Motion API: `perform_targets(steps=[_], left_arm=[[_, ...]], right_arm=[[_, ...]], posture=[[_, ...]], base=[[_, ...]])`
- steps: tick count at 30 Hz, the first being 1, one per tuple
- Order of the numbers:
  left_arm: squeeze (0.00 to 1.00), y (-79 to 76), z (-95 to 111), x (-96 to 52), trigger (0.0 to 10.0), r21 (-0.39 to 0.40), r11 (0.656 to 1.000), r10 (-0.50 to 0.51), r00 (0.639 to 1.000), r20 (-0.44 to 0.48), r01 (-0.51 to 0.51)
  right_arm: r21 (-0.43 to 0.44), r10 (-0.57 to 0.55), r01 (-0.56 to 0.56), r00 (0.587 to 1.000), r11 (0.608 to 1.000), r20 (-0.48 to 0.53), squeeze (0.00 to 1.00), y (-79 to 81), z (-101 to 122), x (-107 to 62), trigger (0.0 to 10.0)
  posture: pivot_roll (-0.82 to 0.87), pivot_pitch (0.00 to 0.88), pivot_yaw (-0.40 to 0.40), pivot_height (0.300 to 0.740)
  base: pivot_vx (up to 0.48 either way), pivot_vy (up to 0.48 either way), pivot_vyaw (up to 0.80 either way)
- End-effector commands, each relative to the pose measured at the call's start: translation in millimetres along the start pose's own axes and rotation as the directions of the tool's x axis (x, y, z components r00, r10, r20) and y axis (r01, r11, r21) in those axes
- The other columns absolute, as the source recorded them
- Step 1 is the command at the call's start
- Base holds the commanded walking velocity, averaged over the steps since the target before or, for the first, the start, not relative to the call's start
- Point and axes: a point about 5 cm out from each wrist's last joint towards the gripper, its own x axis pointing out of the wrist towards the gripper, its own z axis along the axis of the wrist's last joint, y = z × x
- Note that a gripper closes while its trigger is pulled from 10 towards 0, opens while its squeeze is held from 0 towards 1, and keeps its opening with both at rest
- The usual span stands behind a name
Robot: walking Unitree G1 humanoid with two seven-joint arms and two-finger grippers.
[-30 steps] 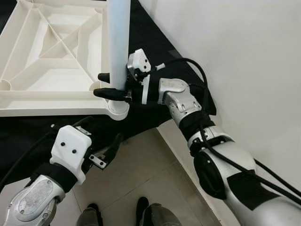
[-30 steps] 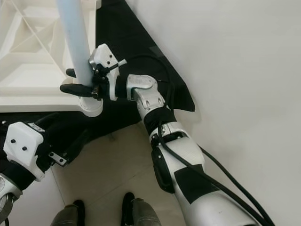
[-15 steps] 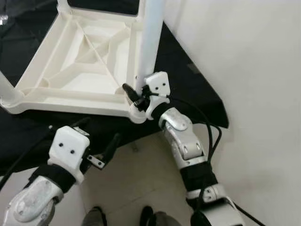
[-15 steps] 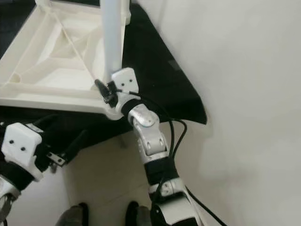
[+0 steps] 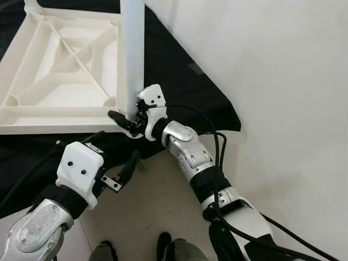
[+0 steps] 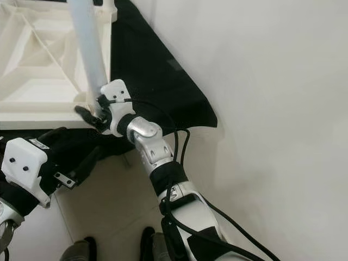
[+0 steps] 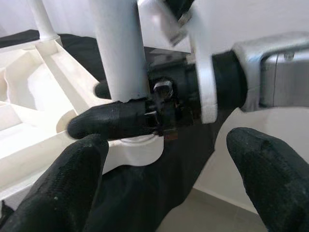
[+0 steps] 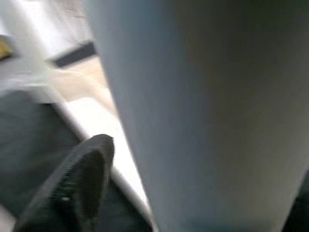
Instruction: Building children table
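left gripper (image 5: 129,165) sits low over the floor tiles (image 5: 163,206), your jaws wide, nothing in them. tabletop (image 5: 60,81) lies upside down on black cloth (image 5: 179,92). right gripper (image 5: 126,120) has your jaws open around white leg (image 5: 132,49) standing in its corner socket.

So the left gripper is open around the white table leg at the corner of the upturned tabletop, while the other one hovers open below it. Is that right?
Not quite: the arms are swapped. The right gripper is open around the white table leg, just above its socket at the corner of the upturned tabletop. The left gripper is the one hovering open below it. The left eye view shows this, and the left wrist view confirms the spread jaws.
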Motion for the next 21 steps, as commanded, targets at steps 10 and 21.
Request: perform_targets(steps=[10,21], left_arm=[[0.00,-5.6,-0.7,-2.4,10.0,-0.006,1.000,-0.020,1.000,-0.009,0.020],[0.00,-4.9,-0.1,-4.9,10.0,-0.002,1.000,-0.008,1.000,-0.013,0.008]], right_arm=[[-0.131,0.360,-0.364,0.931,0.922,-0.058,0.00,-9.9,16.9,-8.5,10.0],[-0.157,0.359,-0.376,0.924,0.913,-0.129,0.00,-27.0,28.4,-14.0,0.0]], posture=[[0.27,0.301,-0.196,0.740],[0.28,0.312,-0.200,0.740]], base=[[0.000,0.000,0.00],[0.000,0.000,0.00]])
